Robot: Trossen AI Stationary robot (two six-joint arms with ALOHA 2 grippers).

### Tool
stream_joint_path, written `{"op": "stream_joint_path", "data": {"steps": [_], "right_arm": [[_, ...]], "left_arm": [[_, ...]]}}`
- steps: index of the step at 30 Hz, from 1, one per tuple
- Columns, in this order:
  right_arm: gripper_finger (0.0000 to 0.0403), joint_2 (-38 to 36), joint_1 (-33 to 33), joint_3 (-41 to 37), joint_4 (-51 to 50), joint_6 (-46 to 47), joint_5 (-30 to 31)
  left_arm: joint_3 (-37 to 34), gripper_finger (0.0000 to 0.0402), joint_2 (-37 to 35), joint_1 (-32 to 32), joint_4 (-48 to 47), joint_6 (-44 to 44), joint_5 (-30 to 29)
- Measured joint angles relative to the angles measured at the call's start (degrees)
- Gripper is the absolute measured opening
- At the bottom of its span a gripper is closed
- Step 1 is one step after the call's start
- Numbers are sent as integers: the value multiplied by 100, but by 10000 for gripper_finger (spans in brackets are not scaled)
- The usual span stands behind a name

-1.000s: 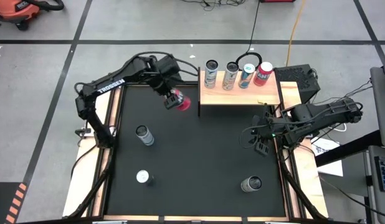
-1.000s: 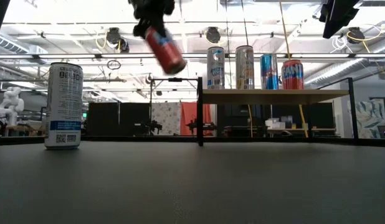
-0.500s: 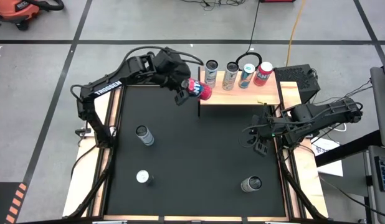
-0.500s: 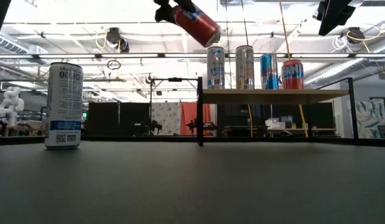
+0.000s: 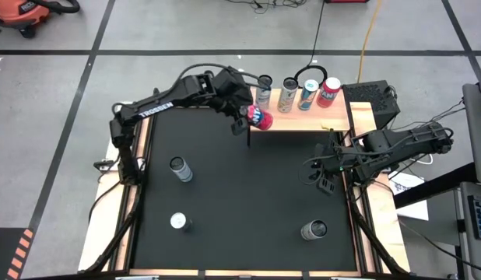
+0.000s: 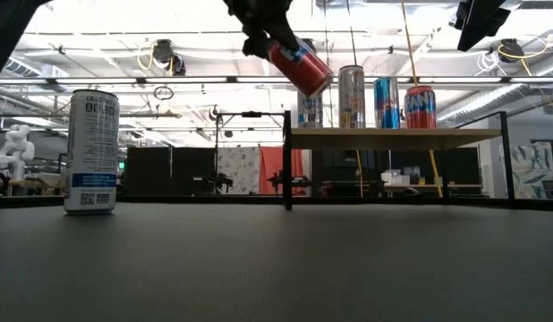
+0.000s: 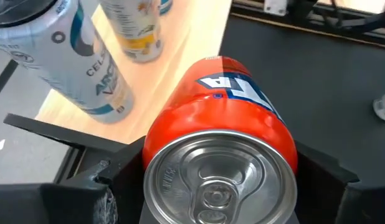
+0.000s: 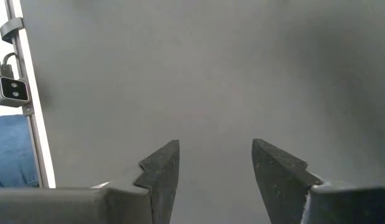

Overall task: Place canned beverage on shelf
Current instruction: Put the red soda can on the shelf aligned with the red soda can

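one red can (image 5: 260,118), clamped across its body by the left gripper (image 5: 250,117), held in the air and tilted, long axis slanting with its base aimed down toward the shelf (image 5: 303,120). position: over the shelf's near-left corner, just in front of the leftmost can (image 5: 263,91) of four upright cans on the back edge; free wood lay in front of the row. judged: can needed righting before lowering. right gripper (image 5: 324,177), fingers apart and empty, idle over the mat (image 5: 240,210), well apart.
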Motion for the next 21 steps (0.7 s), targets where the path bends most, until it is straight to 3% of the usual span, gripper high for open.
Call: {"op": "stream_joint_path", "data": {"steps": [14, 21], "right_arm": [[183, 0, -8, 0, 200, -314, 15], [183, 2, -13, 0, 813, -1036, 572]], "left_arm": [[0, 297, 314, -20, 124, 241, -8], [0, 297, 314, -38, 117, 241, -8]]}}
